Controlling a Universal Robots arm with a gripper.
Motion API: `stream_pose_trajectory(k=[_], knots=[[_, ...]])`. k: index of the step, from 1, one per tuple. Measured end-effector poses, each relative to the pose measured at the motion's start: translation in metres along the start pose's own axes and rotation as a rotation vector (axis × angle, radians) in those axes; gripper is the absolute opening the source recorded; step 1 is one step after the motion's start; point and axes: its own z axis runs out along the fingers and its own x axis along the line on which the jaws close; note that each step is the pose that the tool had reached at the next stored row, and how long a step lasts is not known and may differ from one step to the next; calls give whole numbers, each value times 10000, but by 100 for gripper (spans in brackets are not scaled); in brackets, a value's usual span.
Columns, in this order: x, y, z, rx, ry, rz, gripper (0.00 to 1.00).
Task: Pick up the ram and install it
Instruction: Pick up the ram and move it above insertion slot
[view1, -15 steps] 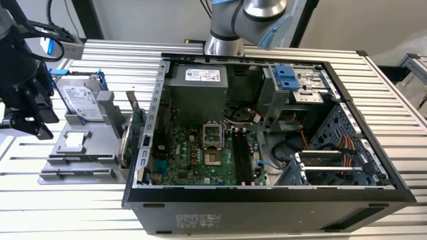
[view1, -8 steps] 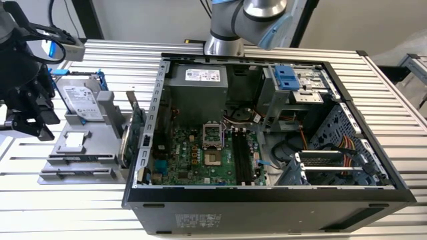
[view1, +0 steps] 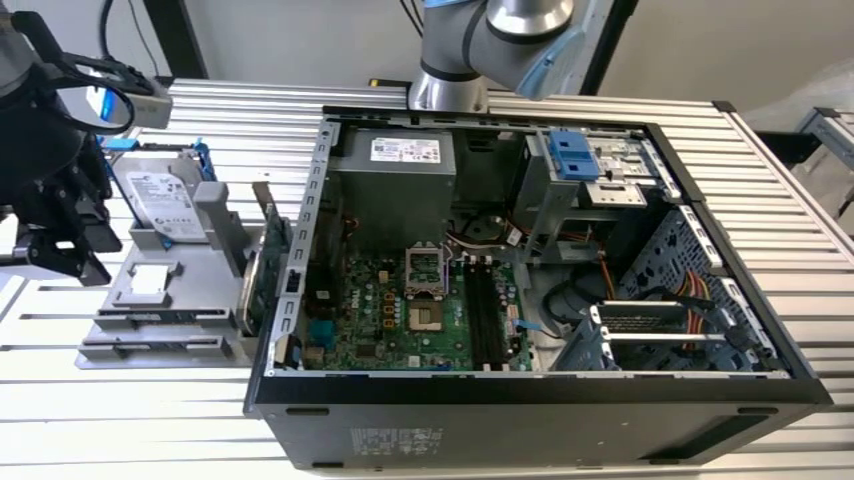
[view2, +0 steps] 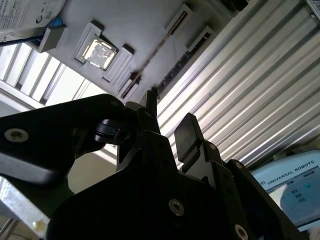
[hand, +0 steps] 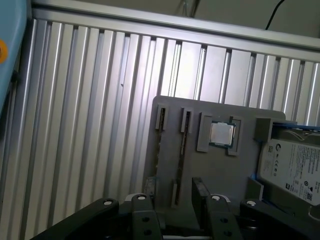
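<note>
The ram (hand: 183, 145) appears as a thin board seen edge-on, standing in a long slot of the grey holder (hand: 220, 170); in the second wrist view the ram (view2: 150, 57) is a narrow dark strip. My gripper (hand: 175, 192) hovers above the holder with its black fingers (hand: 150, 192) open on either side of that slot, nothing between them. In the exterior view my gripper (view1: 60, 255) hangs at the far left beside the holder (view1: 160, 300). The open computer case (view1: 534, 390) shows the motherboard's black memory slots (view1: 483, 315).
On the holder lie a hard drive (view1: 167, 200) and a processor chip (view1: 154, 278). A green expansion card (view1: 274, 265) stands upright between holder and case. The table is ribbed aluminium (view1: 134, 420). A second holder slot (hand: 160, 140) runs beside the ram.
</note>
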Motion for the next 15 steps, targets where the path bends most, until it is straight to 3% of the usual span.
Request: stream_pose_trajectory(k=[15], knots=[[91,10,53,2,-2,1,100]])
